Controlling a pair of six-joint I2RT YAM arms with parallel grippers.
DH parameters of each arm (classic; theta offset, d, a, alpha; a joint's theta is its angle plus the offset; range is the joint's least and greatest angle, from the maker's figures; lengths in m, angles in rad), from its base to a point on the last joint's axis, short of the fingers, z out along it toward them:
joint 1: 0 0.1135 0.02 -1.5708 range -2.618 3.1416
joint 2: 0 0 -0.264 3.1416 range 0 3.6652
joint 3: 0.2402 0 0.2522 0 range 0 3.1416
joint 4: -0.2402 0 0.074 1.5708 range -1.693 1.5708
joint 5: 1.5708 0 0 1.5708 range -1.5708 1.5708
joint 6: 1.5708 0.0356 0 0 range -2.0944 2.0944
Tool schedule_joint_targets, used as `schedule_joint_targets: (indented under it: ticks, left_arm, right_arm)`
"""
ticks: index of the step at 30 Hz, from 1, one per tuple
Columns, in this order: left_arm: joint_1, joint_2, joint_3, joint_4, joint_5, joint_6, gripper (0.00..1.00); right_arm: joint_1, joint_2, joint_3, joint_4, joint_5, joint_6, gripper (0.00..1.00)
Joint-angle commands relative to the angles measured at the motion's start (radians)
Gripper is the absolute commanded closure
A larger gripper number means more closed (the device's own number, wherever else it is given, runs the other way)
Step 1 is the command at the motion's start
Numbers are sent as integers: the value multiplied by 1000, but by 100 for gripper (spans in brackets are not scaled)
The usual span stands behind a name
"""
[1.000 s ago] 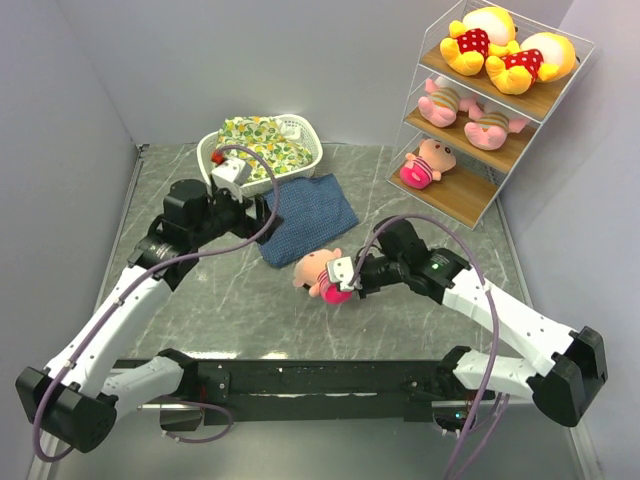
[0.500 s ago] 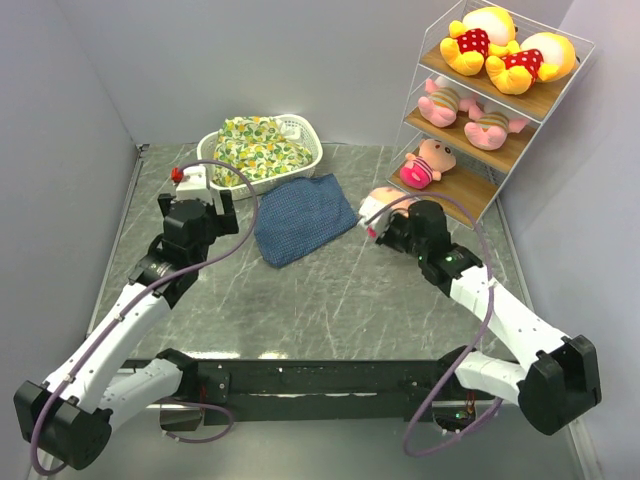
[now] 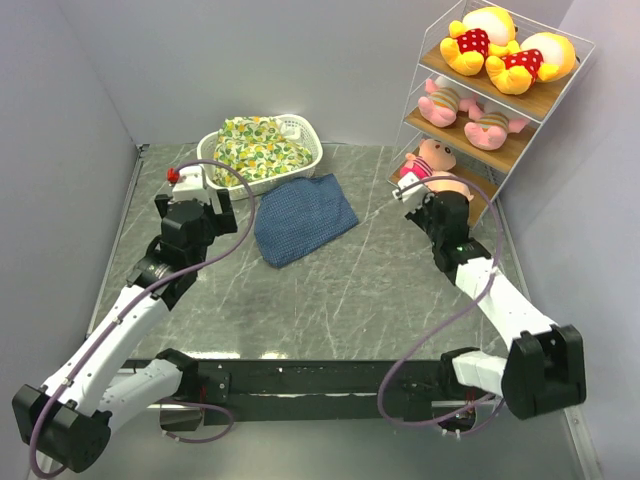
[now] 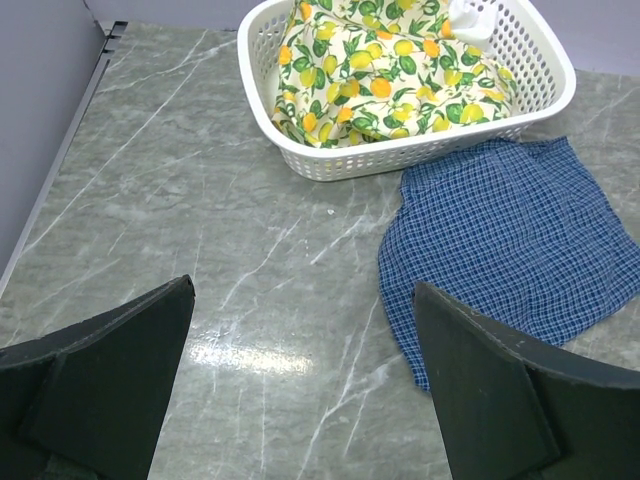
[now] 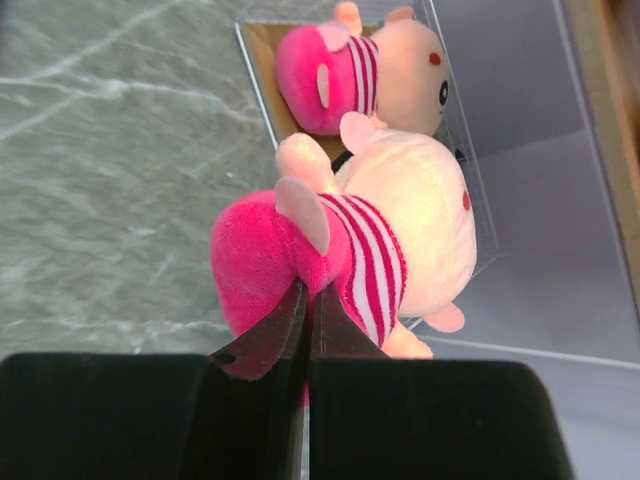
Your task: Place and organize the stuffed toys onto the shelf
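Observation:
The shelf [image 3: 516,152] stands at the back right. Two yellow bears [image 3: 478,40] [image 3: 532,60] lie on its top board and two striped piglets [image 3: 441,103] [image 3: 491,128] on the middle one. A pink-clothed doll [image 3: 428,160] [image 5: 362,72] lies on the bottom board. My right gripper [image 3: 424,194] [image 5: 308,292] is shut on the pink part of a second doll [image 3: 447,186] [image 5: 380,245], held at the front edge of that bottom board, right beside the first. My left gripper [image 4: 303,288] [image 3: 195,203] hangs open over bare table at the left, nothing between its fingers.
A white basket [image 3: 303,165] [image 4: 420,152] with a lemon-print cloth bundle [image 3: 256,146] [image 4: 380,75] sits at the back middle. A blue checked cloth [image 3: 300,216] [image 4: 510,245] lies in front of it. Grey walls close in both sides, the right one just behind the shelf.
My right arm has carried the doll from the middle of the table up to the shelf's bottom board. My left arm has drawn back leftward, off the blue cloth.

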Motion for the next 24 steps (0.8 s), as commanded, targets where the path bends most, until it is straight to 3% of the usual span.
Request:
schedule_joint_targets:
  ticks: [1,4,9,21,24]
  left_arm:
    - [1,-25,-7,50,8,-11,4]
    - [1,-17,1,39,5,-13,4]
    - [1,-26,-7,47,0,-21,3]
    - [0,-88,-21,78,26,-25,4]
    - [0,-108,-27,87,45,-27,4]
  right_arm:
    - [-59,86,-14,178,21,-72,100]
    - [-99,169,-11,246,30,-98,100]
    - [-128,279,-86,574,77,-260,100]
    - [-189,511,77,548,15,-325,100]
    - [-189,548,77,608,7,-336,91]
